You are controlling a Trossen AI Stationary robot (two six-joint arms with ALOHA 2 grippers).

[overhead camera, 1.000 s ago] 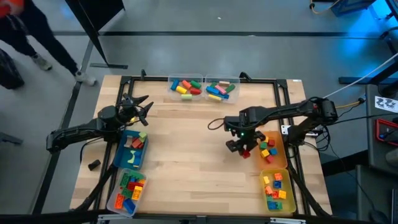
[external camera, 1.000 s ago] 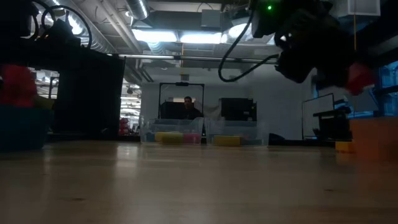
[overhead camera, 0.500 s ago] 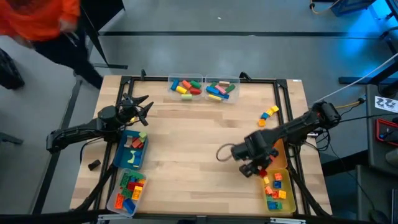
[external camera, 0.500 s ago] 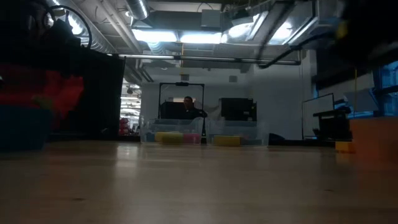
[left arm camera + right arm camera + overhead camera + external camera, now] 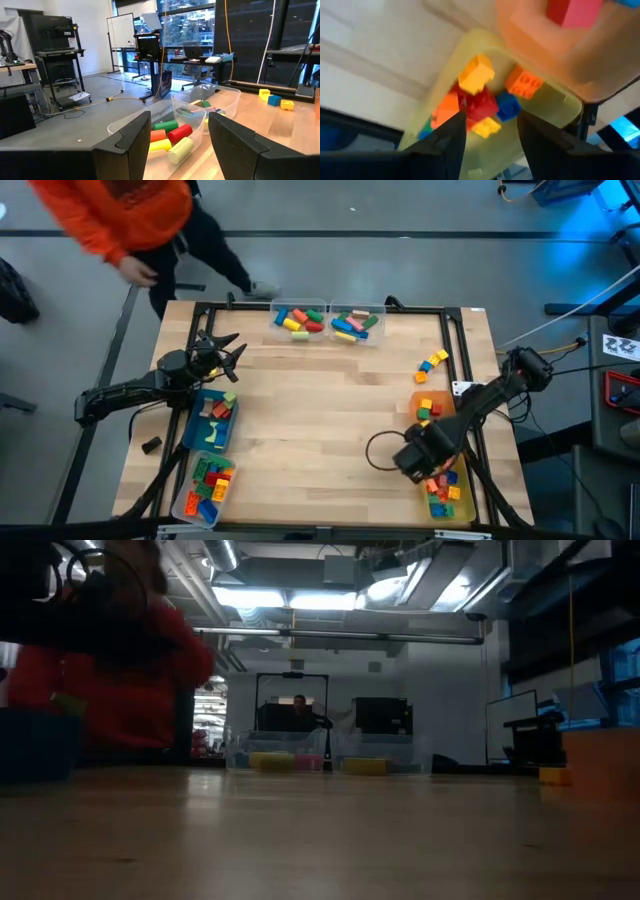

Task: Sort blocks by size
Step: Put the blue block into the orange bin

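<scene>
1. High view, item one: blocks (image 5: 441, 480) heaped in the yellow bin (image 5: 464, 505) at the table's near right corner. My right gripper (image 5: 428, 470) now hangs over that bin; a second ago it stood further up, beside the orange bin (image 5: 447, 408), with a red block.
2. Right wrist view: fingers (image 5: 447, 137) part-spread, nothing between them, a red block among the heap below. I judge that block delivered.
3. Beyond the yellow bin: three loose blocks (image 5: 432, 366) unsorted on the table.
4. Far across from the yellow bin: left gripper (image 5: 222, 350) waits, spread and empty.
5. Low view: only the left gripper visible; wrist views show the fingers.
</scene>
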